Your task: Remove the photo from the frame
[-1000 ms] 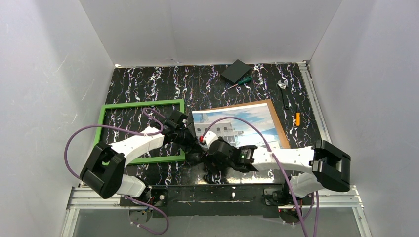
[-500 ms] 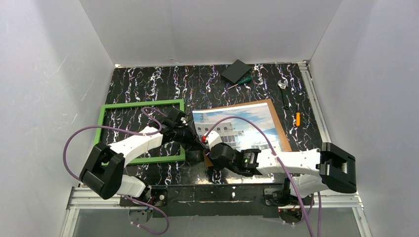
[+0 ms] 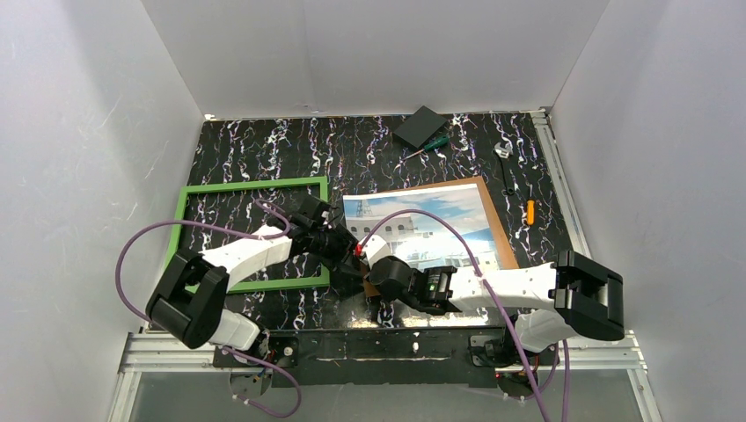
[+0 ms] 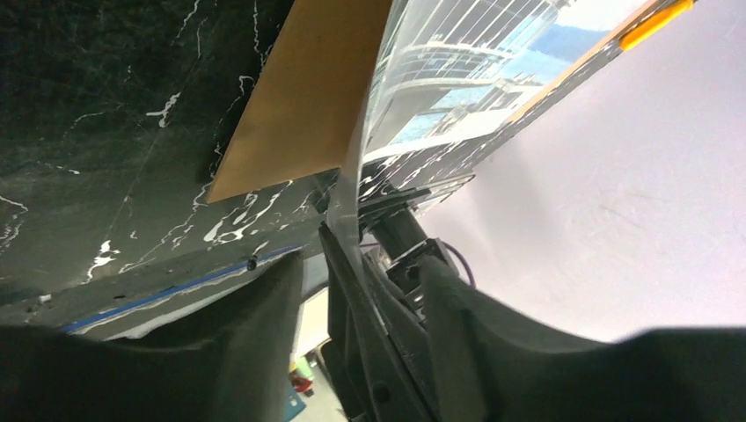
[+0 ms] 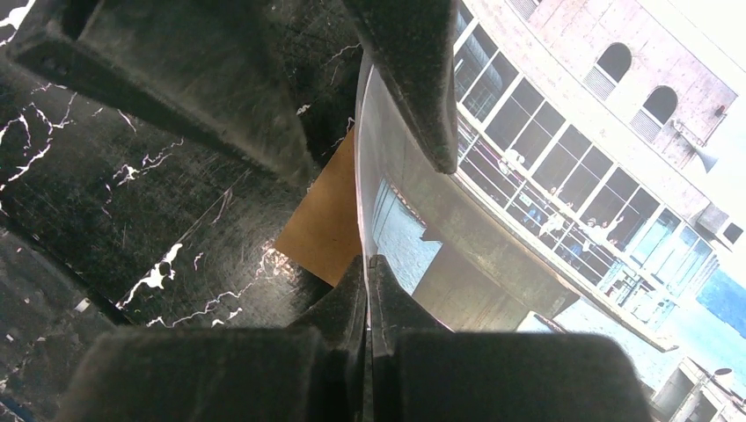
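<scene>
The green frame [image 3: 255, 184] lies flat and empty on the left of the black marbled table. To its right the photo [image 3: 431, 220] of a white building rests on the brown backing board [image 3: 495, 221], its near-left corner lifted off the board [image 4: 299, 105]. My right gripper [image 5: 369, 264] is shut on that lifted edge of the photo [image 5: 545, 176]. My left gripper [image 4: 361, 268] stands open around the same corner, its fingers [image 5: 413, 70] on either side of the sheet. Both grippers meet at the photo's corner [image 3: 359, 255].
At the back of the table lie a black box [image 3: 420, 126] and a green-handled screwdriver [image 3: 431, 143]. An adjustable wrench and an orange item [image 3: 530, 211] lie near the right edge. White walls close in three sides.
My right gripper has shut on the photo's lifted corner. My left gripper, shut a second ago, has opened. The right arm has shifted slightly left.
</scene>
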`<state>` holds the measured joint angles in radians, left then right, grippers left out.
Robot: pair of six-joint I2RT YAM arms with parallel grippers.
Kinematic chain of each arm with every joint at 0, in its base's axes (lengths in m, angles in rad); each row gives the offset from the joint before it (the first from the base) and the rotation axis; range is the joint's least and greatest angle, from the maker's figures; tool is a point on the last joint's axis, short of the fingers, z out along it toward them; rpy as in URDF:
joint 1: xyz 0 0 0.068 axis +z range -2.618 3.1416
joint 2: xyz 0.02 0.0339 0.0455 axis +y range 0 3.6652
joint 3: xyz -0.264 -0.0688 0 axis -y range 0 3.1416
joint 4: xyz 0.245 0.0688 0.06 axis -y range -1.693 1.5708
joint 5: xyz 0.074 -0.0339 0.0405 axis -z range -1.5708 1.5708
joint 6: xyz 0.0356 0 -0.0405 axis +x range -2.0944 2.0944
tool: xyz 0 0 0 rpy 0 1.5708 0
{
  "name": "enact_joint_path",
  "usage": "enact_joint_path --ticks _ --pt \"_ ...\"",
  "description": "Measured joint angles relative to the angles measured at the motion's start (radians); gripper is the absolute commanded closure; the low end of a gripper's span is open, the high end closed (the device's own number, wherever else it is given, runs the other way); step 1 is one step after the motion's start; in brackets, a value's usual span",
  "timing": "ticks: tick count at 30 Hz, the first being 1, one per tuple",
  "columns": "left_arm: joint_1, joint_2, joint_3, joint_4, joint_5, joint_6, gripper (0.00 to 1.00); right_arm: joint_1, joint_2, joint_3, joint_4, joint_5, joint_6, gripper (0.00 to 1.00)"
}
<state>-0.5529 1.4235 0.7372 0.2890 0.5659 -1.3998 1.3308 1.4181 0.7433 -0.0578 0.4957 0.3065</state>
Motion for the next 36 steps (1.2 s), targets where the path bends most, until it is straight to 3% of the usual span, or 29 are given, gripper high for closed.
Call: enact_joint_path --ticks 6,18,21,25,32,36 --pt "0.006 -0.047 -0.04 -0.009 0.02 -0.018 0.43 0.0 0.0 -0.001 0.016 -0.001 0.0 0.99" --pt "0.027 -0.122 -0.144 0.085 0.037 -0.085 0.66 0.0 0.0 -0.002 0.017 -0.005 0.002 0.99" --pt "0.027 -0.122 -0.144 0.108 0.037 -0.092 0.78 0.0 0.0 -0.002 0.02 -0.005 0.003 0.99" --pt "0.027 -0.122 -0.144 0.126 0.038 -0.101 0.84 0.0 0.008 -0.002 0.025 -0.006 0.004 0.99" --pt "0.027 -0.122 -0.155 0.146 0.041 -0.113 0.86 0.0 0.016 -0.002 0.029 -0.008 0.004 0.99" --pt "0.027 -0.116 -0.155 0.156 0.047 -0.128 1.0 0.0 0.016 -0.002 0.029 -0.008 0.004 0.94"
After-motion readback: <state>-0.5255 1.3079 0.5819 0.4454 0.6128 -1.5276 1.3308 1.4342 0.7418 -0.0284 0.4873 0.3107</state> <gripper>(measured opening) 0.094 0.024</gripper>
